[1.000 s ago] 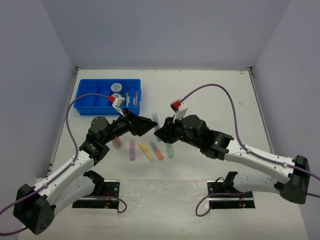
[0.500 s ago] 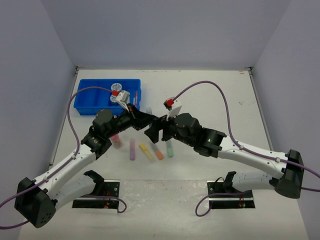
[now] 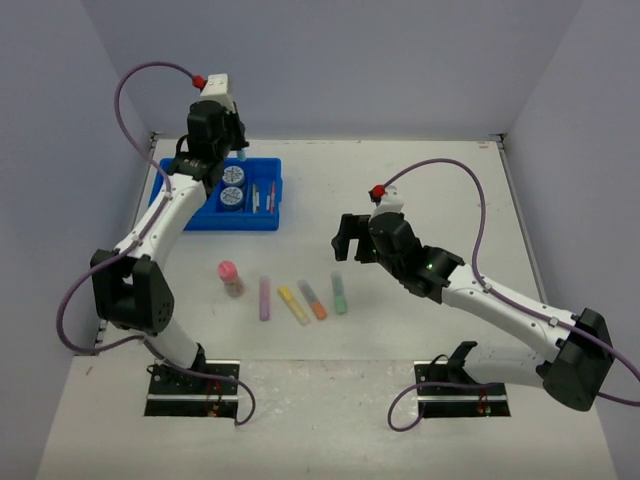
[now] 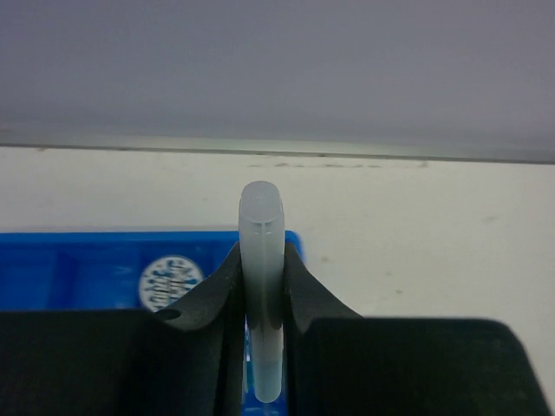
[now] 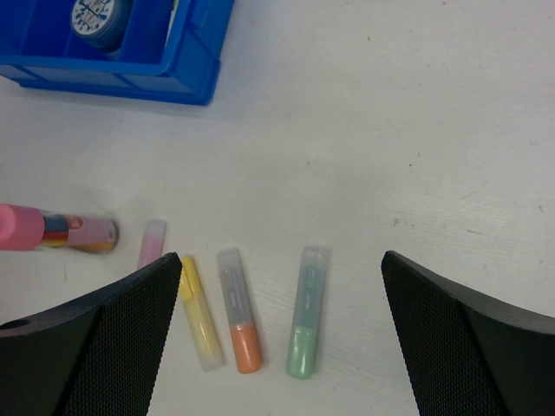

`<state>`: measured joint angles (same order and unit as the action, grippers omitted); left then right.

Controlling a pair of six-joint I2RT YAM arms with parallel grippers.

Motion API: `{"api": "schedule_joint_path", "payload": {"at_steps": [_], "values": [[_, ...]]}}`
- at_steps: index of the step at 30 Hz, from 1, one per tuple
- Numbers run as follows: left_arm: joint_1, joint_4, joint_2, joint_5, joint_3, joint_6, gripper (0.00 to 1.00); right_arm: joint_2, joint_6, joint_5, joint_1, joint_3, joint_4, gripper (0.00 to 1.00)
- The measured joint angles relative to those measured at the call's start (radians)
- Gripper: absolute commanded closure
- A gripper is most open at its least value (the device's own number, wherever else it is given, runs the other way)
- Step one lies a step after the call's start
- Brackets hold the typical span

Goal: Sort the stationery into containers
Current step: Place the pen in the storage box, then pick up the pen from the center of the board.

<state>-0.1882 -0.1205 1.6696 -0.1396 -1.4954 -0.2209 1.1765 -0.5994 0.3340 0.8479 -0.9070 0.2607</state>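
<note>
The two round tubs [image 3: 231, 197] in the blue tray [image 3: 170, 208] carry blue-and-white printed lids, the print too small to read. The left gripper [image 4: 262, 256] is clenched on a pale blue marker [image 4: 261, 217], held above the tray's far edge at the counter's [image 3: 420, 180] far-left corner. The right gripper [image 5: 279, 258] hangs spread wide and empty. Just below it lie the green marker [image 5: 305, 316], orange marker [image 5: 239, 312] and yellow marker [image 5: 200, 319], all in a row.

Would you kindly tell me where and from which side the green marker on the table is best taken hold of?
Grip the green marker across its middle, from straight above, jaws closing on its long sides. It lies flat, and the gap to the orange marker beside it probably leaves room for a finger.
</note>
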Motion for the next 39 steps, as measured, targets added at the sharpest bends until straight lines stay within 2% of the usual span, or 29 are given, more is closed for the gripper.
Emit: {"api": "schedule_joint_path", "payload": {"at_steps": [6,13,18,20,21,24,28,30,32,33,36,39], "values": [[0.191,-0.068,0.267,0.037,-0.101,0.120,1.00,-0.024,0.011,-0.022,0.002,0.002,0.008,0.01],[0.228,-0.089,0.310,0.040,-0.067,0.167,0.98,-0.007,0.016,-0.086,0.002,0.002,0.003,0.01],[0.218,-0.081,0.316,-0.010,-0.028,0.179,0.74,-0.004,0.016,-0.109,0.002,0.004,-0.001,0.01],[0.218,-0.086,0.326,-0.030,-0.029,0.179,0.58,-0.004,0.016,-0.110,0.002,0.005,-0.002,0.01],[0.219,-0.088,0.332,-0.039,-0.030,0.176,0.41,-0.004,0.017,-0.110,0.002,0.005,-0.002,0.01],[0.219,-0.101,0.347,-0.054,-0.030,0.169,0.27,-0.004,0.017,-0.112,0.002,0.005,-0.003,0.01],[0.219,-0.127,0.347,-0.042,-0.040,0.152,0.18,0.012,0.018,-0.114,0.002,0.003,0.000,0.04],[0.219,-0.147,0.341,-0.017,-0.057,0.136,0.10,0.040,0.018,-0.113,0.002,-0.004,0.010,0.11],[0.219,-0.182,0.324,0.009,-0.084,0.101,0.04,0.086,0.012,-0.106,0.002,-0.020,0.035,0.22],[0.219,-0.199,0.310,0.022,-0.100,0.077,0.00,0.115,0.005,-0.101,0.002,-0.034,0.054,0.23],[0.219,-0.234,0.211,0.066,-0.109,-0.038,0.00,0.231,-0.029,-0.068,0.007,-0.106,0.160,0.25],[0.215,-0.208,0.004,0.131,-0.015,-0.199,0.00,0.335,-0.072,-0.022,0.043,-0.157,0.242,0.32]]}}
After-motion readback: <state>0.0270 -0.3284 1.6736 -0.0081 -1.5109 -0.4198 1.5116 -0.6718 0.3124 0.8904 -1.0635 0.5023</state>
